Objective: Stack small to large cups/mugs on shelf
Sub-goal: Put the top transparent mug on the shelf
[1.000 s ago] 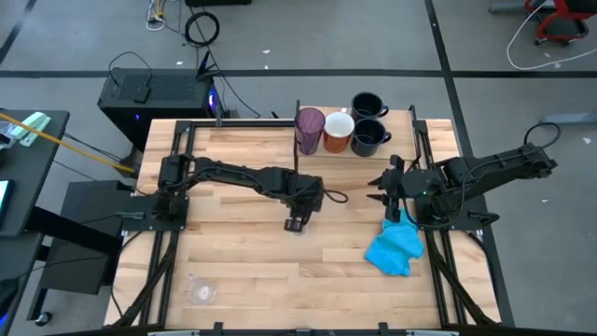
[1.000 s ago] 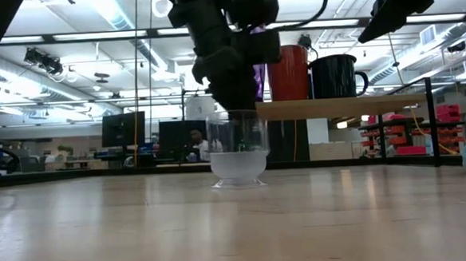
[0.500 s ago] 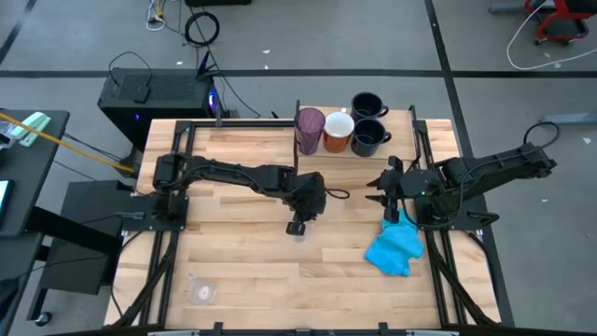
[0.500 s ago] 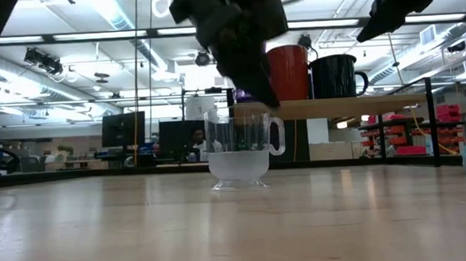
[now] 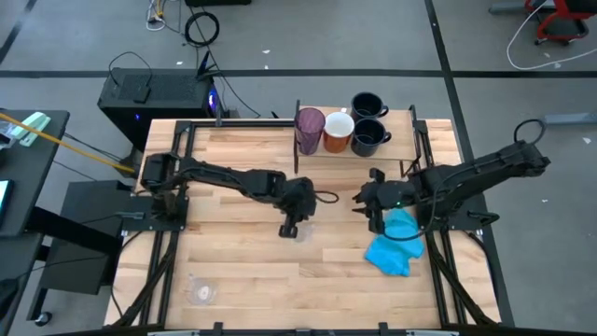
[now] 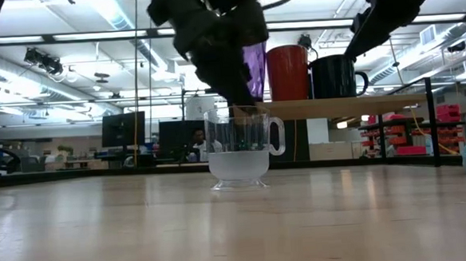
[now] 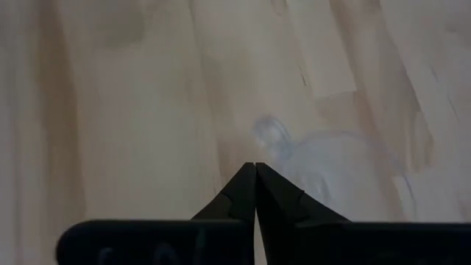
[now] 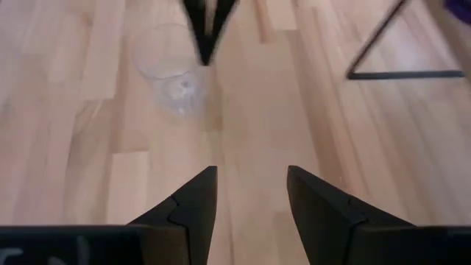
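The right arm has swung in from the table's three o'clock edge toward the middle, and the left arm has drawn back a touch, so the two now face each other across the centre of the wooden slatted tabletop [image 5: 233, 280]. The left gripper [image 5: 289, 228] hangs right over the small clear plastic cup [image 6: 240, 157], its fingers [image 7: 250, 193] pressed together into a point just above the rim, so by the look of it nothing is pinched. The right gripper [image 8: 250, 193] hovers just off to the three o'clock side of that cup with its fingers spread and empty, looking straight across at it; the bright blue cloth [image 5: 395, 246] lies under its arm. Up on the shelf [image 6: 351, 104] at twelve o'clock, the tall translucent purple tumbler [image 5: 310, 130], the orange mug [image 5: 338, 132] and the two dark navy mugs [image 5: 367, 121] stand side by side in a loose row, none nested in another. The second clear cup [image 5: 201, 291] sits alone near the seven o'clock corner, well apart from everything. My read is that the stacking proper has barely begun: four pieces are on the shelf but unsorted, both clear cups are down on the table, and the centre cup is only now being lined up for a pickup or a handover.
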Controlling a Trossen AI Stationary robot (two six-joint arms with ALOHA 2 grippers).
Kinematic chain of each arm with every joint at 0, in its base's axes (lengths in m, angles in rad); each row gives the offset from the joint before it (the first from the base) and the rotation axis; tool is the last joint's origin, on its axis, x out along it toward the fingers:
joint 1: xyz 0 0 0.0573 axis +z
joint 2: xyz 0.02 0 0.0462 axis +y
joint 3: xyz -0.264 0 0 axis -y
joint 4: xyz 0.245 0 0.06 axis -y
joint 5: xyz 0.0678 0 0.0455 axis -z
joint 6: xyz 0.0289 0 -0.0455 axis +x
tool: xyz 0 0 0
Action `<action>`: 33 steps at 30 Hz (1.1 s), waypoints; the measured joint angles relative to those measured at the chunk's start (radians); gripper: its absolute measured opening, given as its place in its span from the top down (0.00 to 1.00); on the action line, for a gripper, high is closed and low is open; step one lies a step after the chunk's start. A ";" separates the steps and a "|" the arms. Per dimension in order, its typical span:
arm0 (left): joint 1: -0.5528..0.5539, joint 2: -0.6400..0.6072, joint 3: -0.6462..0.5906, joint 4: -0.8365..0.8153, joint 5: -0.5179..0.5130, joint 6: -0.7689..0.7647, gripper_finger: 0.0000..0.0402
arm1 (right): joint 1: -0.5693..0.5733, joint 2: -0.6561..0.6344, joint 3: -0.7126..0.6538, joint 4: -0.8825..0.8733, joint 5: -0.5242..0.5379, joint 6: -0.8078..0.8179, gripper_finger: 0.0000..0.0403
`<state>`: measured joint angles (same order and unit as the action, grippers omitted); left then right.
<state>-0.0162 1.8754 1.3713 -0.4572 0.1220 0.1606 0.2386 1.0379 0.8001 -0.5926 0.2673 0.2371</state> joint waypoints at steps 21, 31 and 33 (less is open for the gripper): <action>0.008 -0.460 -0.501 0.489 -0.102 -0.180 0.99 | -0.056 0.332 0.133 0.179 -0.166 -0.082 0.57; 0.003 -0.504 -0.535 0.504 -0.172 -0.203 0.91 | -0.086 0.399 0.217 0.185 -0.191 -0.151 0.57; 0.001 -0.527 -0.544 0.494 -0.171 -0.202 0.93 | -0.087 0.409 0.223 0.204 -0.198 -0.155 0.57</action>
<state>-0.0154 1.3481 0.8269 0.0370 -0.0493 -0.0419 0.1514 1.4465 1.0230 -0.3885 0.0696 0.0824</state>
